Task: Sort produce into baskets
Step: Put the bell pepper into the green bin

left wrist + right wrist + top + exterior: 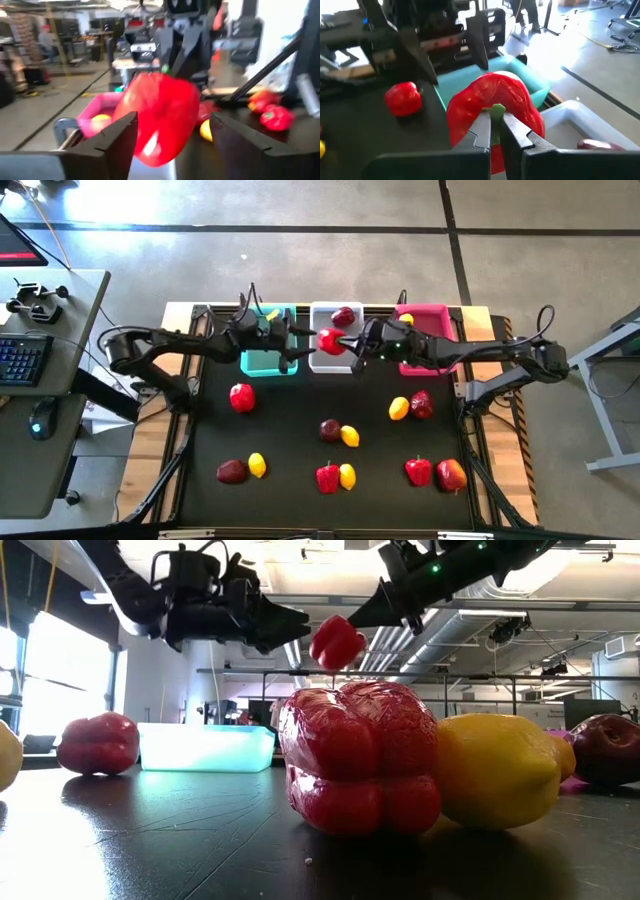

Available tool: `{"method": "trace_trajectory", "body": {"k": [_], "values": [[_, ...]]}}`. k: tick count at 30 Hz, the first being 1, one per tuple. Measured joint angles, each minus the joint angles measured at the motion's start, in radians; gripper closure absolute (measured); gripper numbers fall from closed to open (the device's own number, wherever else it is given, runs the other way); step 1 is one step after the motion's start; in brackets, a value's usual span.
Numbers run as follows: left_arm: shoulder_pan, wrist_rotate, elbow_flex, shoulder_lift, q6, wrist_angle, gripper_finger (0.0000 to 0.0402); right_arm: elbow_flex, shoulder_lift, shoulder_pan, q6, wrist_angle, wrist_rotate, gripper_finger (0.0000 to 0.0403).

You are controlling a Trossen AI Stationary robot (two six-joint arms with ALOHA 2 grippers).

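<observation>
A glossy red pepper (331, 341) hangs in the air over the white basket (318, 364), held by my right gripper (352, 344), which is shut on it. My left gripper (295, 347) is open over the teal basket's (262, 362) right end. Its fingers (117, 137) stop just short of the pepper's left side; in the low view its fingertips (298, 616) are a little apart from the pepper (337, 641). The pink basket (428, 314) stands at the right. A maroon fruit (343, 316) lies in the white basket, and a lemon in the pink one. My right gripper pinches the pepper's green stem (495, 108) between its two fingertips. The fingers come from the table's right, slanting down. The pepper sits at the fingertips, lifted clear above the white basket, its body turned toward my left gripper.
Loose produce lies on the black mat nearer the front: a red pepper (241, 396), a maroon fruit (330, 429) beside a lemon (350, 436), a lemon (398, 408), and several more along the near edge (327, 477). A desk with a keyboard (22, 360) stands at the left.
</observation>
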Motion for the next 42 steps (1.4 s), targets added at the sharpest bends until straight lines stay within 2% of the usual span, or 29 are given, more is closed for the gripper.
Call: {"method": "trace_trajectory", "body": {"k": [3, 8, 17, 26, 33, 37, 42], "values": [[-0.04, -0.128, 0.014, -0.028, 0.082, -0.085, 0.0148, 0.0, 0.0, -0.006, 0.01, 0.045, -0.001, 0.04], [-0.112, -0.405, 0.046, -0.043, 0.225, -0.15, 0.013, 0.0, 0.0, -0.008, 0.036, 0.079, 0.003, 0.04], [-0.191, -0.569, 0.078, -0.043, 0.377, -0.173, 0.0126, 0.001, -0.001, -0.009, 0.071, 0.112, -0.053, 0.04], [-0.186, -0.577, 0.108, -0.042, 0.413, -0.26, 0.0125, 0.001, -0.002, -0.008, 0.076, 0.114, -0.184, 0.0401], [-0.182, -0.545, 0.111, -0.042, 0.449, -0.297, 0.0138, 0.002, -0.001, -0.013, 0.073, 0.102, -0.216, 0.0401], [-0.158, -0.495, 0.111, -0.042, 0.396, -0.342, 0.0192, 0.002, 0.0, -0.032, 0.07, 0.084, -0.223, 0.0401], [-0.106, -0.445, 0.076, -0.068, 0.345, -0.387, 0.0309, 0.002, 0.0, -0.054, 0.049, 0.072, -0.223, 0.0401]]}}
